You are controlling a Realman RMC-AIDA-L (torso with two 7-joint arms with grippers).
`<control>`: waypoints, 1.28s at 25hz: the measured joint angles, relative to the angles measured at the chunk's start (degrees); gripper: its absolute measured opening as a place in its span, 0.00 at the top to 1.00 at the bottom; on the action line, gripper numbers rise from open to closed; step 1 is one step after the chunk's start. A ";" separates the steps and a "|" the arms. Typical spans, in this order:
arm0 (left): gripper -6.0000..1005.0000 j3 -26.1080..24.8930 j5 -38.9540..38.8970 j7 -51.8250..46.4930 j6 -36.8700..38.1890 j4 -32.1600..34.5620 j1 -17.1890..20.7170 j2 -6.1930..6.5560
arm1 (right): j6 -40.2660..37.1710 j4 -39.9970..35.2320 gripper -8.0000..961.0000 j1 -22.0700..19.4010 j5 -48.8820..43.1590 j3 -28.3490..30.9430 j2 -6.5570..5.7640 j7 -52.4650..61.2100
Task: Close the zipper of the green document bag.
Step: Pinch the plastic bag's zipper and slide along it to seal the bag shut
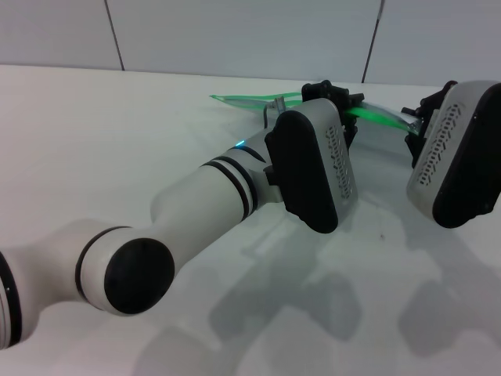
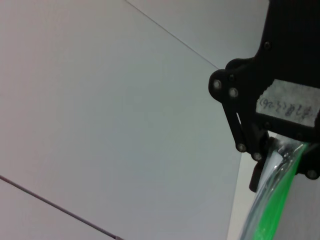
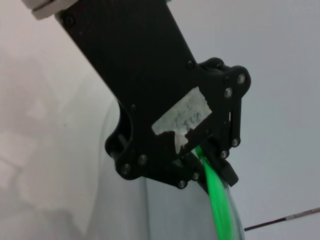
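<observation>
The green document bag (image 1: 382, 141) lies lifted at the far right of the white table, mostly hidden behind my two arms. Its zipper (image 1: 374, 117) shows as a bright green strip running from the left corner toward the right. In the head view my left gripper (image 1: 342, 97) sits on the middle of that strip and my right gripper (image 1: 415, 130) on its right end. In the left wrist view the left gripper (image 2: 280, 150) is shut on the zipper (image 2: 272, 210). The right gripper (image 3: 212, 161) is shut on the zipper (image 3: 220, 205) in the right wrist view, with pale bag (image 3: 170, 215) plastic hanging beside it. No slider tab is visible.
The white table (image 1: 117, 133) stretches bare to the left and front. A panelled grey wall (image 1: 235, 35) rises right behind the bag. My left forearm (image 1: 203, 196) crosses the middle of the table.
</observation>
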 joint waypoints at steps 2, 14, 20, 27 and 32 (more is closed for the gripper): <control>0.90 0.00 0.00 0.00 0.01 0.02 0.01 0.00 | 0.00 0.00 0.94 0.00 0.00 -0.02 0.00 0.00; 0.93 -0.03 0.01 -0.16 0.27 1.28 0.34 -0.09 | 0.00 0.01 0.94 -0.06 0.08 -0.06 0.00 0.00; 0.94 -0.11 0.00 -0.17 0.86 2.13 0.40 -0.09 | -0.01 -1.19 0.94 -0.65 0.09 0.15 -0.01 -0.19; 0.94 -0.27 -0.09 -0.22 0.91 2.23 0.54 -0.09 | -0.01 -1.29 0.94 -0.72 0.02 0.44 0.00 -0.26; 0.94 -0.05 -0.09 -0.87 1.58 2.61 0.61 0.03 | 0.00 -1.31 0.94 -0.73 0.01 0.58 0.00 -0.27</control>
